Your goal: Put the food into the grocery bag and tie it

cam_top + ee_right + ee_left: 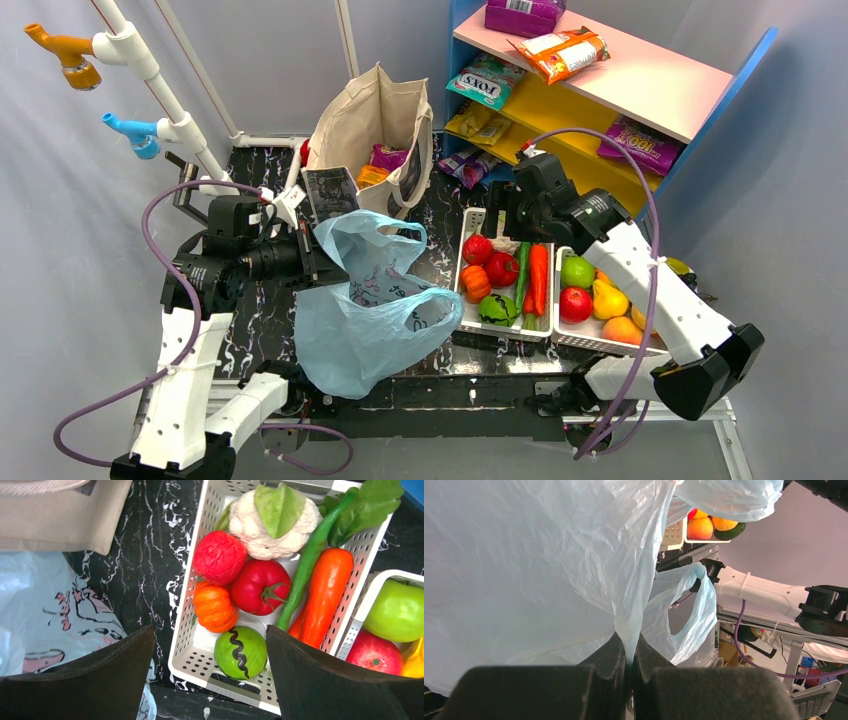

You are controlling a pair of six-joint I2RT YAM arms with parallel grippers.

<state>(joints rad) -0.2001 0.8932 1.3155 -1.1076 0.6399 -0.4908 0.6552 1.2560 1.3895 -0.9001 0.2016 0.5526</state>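
- Top external view: the grocery bag is seen crumpled in the middle of the black marbled table, with its 2 handle loops turned toward the baskets. Its upper left edge is pinched by the left gripper, which is closed on the plastic. The right gripper is held above the far end of the left white basket. Food is kept in that basket: a tomato, a small orange pumpkin and a green round fruit. A second white basket, with a green apple and a red apple, is set just beside it on the right. A beige canvas tote is stood behind the bag.
- Left wrist view: the 2 left fingers are pressed together on a fold of the pale blue film, which is spread across most of the picture. 1 handle loop is seen hanging free at the right.
- Right wrist view: the 2 right fingers are spread wide and nothing is gripped. The green round fruit is seen in the basket below the gap, with the pumpkin and tomato just beyond it and a cauliflower at the far end. The bag is seen at the left edge, apart from the basket.
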